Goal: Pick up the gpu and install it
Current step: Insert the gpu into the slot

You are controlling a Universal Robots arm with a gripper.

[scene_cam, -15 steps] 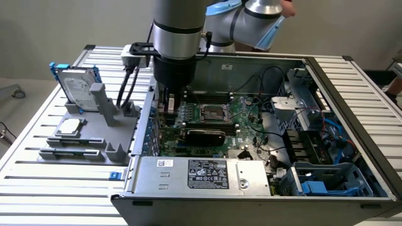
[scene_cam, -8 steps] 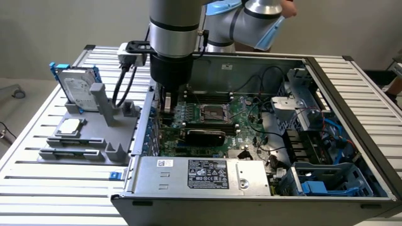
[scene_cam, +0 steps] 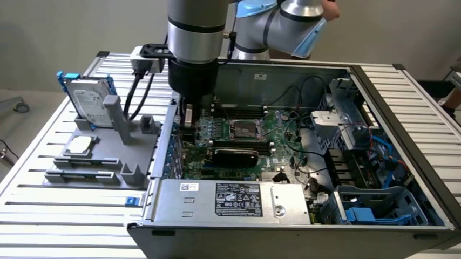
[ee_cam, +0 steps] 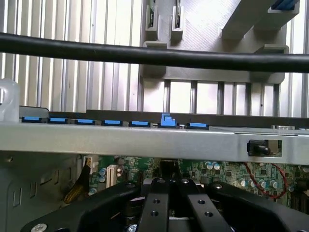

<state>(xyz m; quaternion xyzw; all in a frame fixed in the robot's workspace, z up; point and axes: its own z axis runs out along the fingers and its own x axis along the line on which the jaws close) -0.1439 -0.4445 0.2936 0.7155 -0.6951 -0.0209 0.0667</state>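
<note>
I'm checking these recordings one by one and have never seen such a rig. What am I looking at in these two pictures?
The exterior view shows one robot arm reaching down into an open computer case that lies on a slatted table. Beside the case, a grey holder keeps spare parts, among them a hard drive. A black gpu sits flat on the green board inside. The wrist view comes from a camera on the arm, looking past its shut gripper over the case wall. I cannot tell that anything is held.
</note>
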